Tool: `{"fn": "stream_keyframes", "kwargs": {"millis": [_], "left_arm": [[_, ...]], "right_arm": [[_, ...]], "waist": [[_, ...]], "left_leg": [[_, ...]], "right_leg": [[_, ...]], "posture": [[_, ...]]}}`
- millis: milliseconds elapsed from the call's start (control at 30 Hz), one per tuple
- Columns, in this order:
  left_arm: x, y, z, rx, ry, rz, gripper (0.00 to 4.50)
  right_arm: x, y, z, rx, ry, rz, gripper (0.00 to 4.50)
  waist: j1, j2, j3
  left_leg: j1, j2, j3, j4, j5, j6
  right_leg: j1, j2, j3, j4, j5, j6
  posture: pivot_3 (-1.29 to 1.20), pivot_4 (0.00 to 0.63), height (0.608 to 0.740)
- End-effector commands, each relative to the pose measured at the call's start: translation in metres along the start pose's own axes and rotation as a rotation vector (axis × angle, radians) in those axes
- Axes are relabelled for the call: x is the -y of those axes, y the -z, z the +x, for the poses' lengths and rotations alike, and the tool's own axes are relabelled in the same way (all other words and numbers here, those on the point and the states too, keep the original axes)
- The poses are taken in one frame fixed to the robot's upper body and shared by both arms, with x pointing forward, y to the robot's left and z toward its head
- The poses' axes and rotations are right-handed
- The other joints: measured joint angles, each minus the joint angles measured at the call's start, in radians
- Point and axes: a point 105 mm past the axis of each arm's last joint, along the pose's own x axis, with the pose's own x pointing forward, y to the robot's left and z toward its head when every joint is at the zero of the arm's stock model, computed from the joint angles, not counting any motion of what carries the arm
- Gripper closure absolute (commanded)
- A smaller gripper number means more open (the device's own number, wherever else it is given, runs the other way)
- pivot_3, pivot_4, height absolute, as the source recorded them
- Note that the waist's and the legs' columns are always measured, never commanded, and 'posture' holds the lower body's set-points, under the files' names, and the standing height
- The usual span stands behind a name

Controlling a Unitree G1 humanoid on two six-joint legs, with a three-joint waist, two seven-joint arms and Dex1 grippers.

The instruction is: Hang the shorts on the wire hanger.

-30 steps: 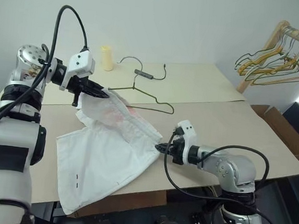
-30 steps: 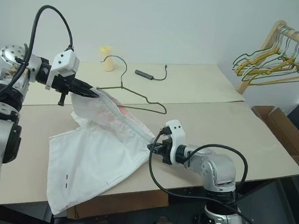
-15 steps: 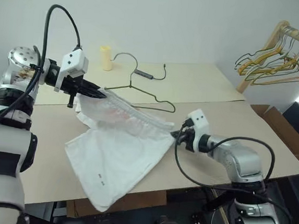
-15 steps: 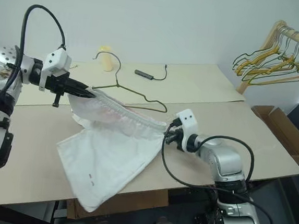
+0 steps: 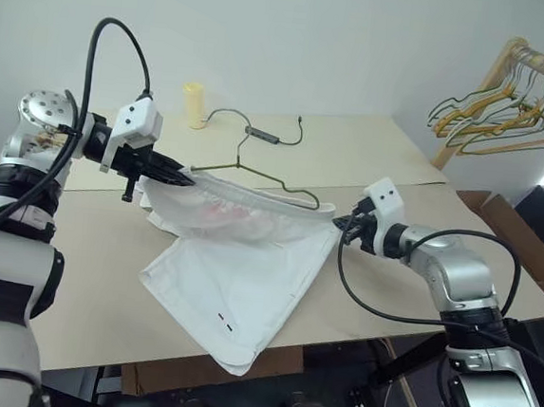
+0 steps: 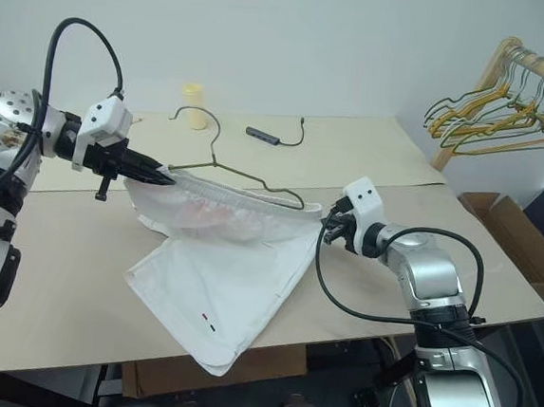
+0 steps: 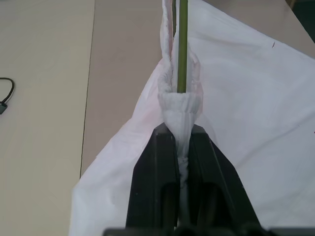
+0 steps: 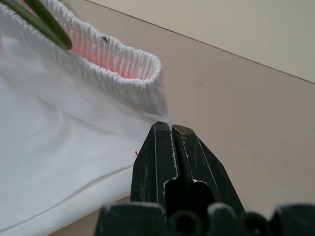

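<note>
The shorts [image 6: 224,256] are stretched by the waistband between the two arms, lifted above the tabletop [image 6: 441,237], with the legs hanging down and trailing over the near edge. The left gripper [image 5: 181,178] has its fingers [image 7: 157,167] clenched on the left end of the gathered waistband. The right gripper [image 6: 330,230] has its fingers [image 8: 157,157] pinched tight on the right end of the waistband. The wire hanger [image 6: 246,177] sits along the stretched waistband, its hook standing up toward the far side; in the left wrist view its green wire runs right into the bunched cloth at the fingers. Pink marks show inside the waistband, and small dark marks sit near a hem close to the near edge. Farther back on the tabletop are a pale yellow cup [image 5: 195,105] and a small dark device with a cable [image 5: 262,134]. At the far right, a wooden rack [image 5: 513,63] holds clustered hangers [image 5: 494,118].
</note>
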Motion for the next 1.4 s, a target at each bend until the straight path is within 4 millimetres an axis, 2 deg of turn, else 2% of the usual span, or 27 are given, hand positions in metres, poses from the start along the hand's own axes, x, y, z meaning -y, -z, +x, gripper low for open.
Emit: {"fn": "stream_keyframes", "kwargs": {"millis": [33, 233, 267, 333, 467, 633, 733, 867, 1067, 1333, 1400], "left_arm": [[-0.008, -0.006, -0.015, -0.015, -0.057, 0.025, 4.50], [-0.006, 0.007, -0.011, -0.097, -0.038, 0.036, 4.50], [-0.006, 0.006, -0.010, -0.090, -0.040, 0.038, 4.50], [-0.007, 0.005, -0.009, -0.081, -0.043, 0.044, 4.50], [-0.015, -0.001, -0.006, -0.061, -0.090, 0.059, 4.50], [-0.020, -0.006, -0.004, -0.057, -0.110, 0.075, 4.50], [-0.021, -0.010, -0.003, -0.031, -0.111, 0.083, 4.50], [-0.022, -0.016, -0.001, 0.007, -0.109, 0.083, 4.50], [-0.016, -0.011, 0.001, -0.015, -0.077, 0.091, 4.50], [-0.017, -0.017, 0.003, 0.033, -0.081, 0.091, 4.50], [-0.017, -0.018, 0.002, 0.042, -0.081, 0.097, 4.50]], "right_arm": [[0.025, -0.013, -0.020, 0.027, 0.113, -0.064, 4.44], [0.024, -0.034, -0.028, 0.085, 0.127, -0.173, 4.44], [0.022, -0.040, -0.030, 0.091, 0.128, -0.234, 4.44], [0.014, -0.051, -0.033, 0.108, 0.104, -0.338, 4.44], [-0.014, -0.090, -0.038, 0.206, 0.040, -0.548, 4.44], [-0.036, -0.116, -0.037, 0.221, 0.014, -0.755, 4.44], [-0.051, -0.117, -0.033, 0.208, -0.027, -0.877, 4.44], [-0.065, -0.106, -0.023, 0.180, -0.076, -0.934, 4.44], [-0.072, -0.117, -0.015, 0.231, -0.054, -0.910, 4.44], [-0.085, -0.111, -0.014, 0.247, -0.115, -0.944, 4.44], [-0.082, -0.106, -0.012, 0.231, -0.112, -0.959, 4.00]], "waist": [[0.000, 0.000, 0.000], [0.000, 0.000, 0.000], [0.000, 0.000, 0.000], [0.000, 0.000, 0.000], [-0.003, 0.000, 0.000], [-0.001, 0.000, 0.000], [0.000, 0.000, 0.000], [0.001, 0.000, 0.000], [-0.002, 0.000, 0.000], [-0.001, 0.000, 0.000], [-0.001, 0.000, 0.000]], "left_leg": [[0.000, 0.000, 0.000, 0.000, 0.000, 0.000], [0.000, 0.000, 0.000, 0.000, 0.000, 0.000], [0.000, 0.000, 0.000, 0.000, 0.000, 0.000], [0.000, 0.000, 0.000, 0.000, 0.000, 0.000], [0.000, 0.000, 0.000, 0.000, 0.000, 0.000], [0.000, 0.000, 0.001, 0.000, 0.000, 0.000], [0.000, 0.000, 0.001, 0.000, 0.000, 0.000], [-0.001, 0.000, 0.001, 0.000, 0.000, 0.000], [0.000, 0.000, 0.001, 0.000, 0.000, 0.000], [0.000, 0.000, 0.001, 0.000, 0.000, 0.000], [0.000, 0.000, 0.001, 0.000, 0.000, 0.000]], "right_leg": [[0.000, 0.000, 0.000, 0.000, 0.000, 0.000], [0.000, 0.000, 0.000, 0.000, 0.000, 0.000], [0.000, 0.000, 0.000, 0.000, 0.000, 0.000], [0.000, 0.000, 0.000, 0.000, 0.000, 0.000], [-0.001, 0.000, 0.000, 0.000, 0.000, 0.000], [-0.001, 0.000, 0.000, 0.000, 0.000, 0.000], [-0.001, 0.000, 0.000, 0.000, 0.000, 0.000], [-0.001, -0.001, -0.001, 0.000, 0.000, 0.000], [-0.001, 0.000, 0.000, 0.001, 0.000, 0.000], [-0.001, 0.000, 0.000, 0.001, 0.000, 0.000], [-0.001, -0.001, -0.001, 0.001, 0.000, 0.000]], "posture": [[-0.09, 0.000, 0.740], [-0.09, 0.000, 0.740], [-0.09, 0.000, 0.740], [-0.10, 0.000, 0.740], [-0.10, 0.000, 0.740], [-0.10, 0.000, 0.740], [-0.10, 0.000, 0.740], [-0.09, 0.000, 0.740], [-0.09, 0.000, 0.740], [-0.10, 0.000, 0.740], [-0.10, 0.000, 0.740]]}}
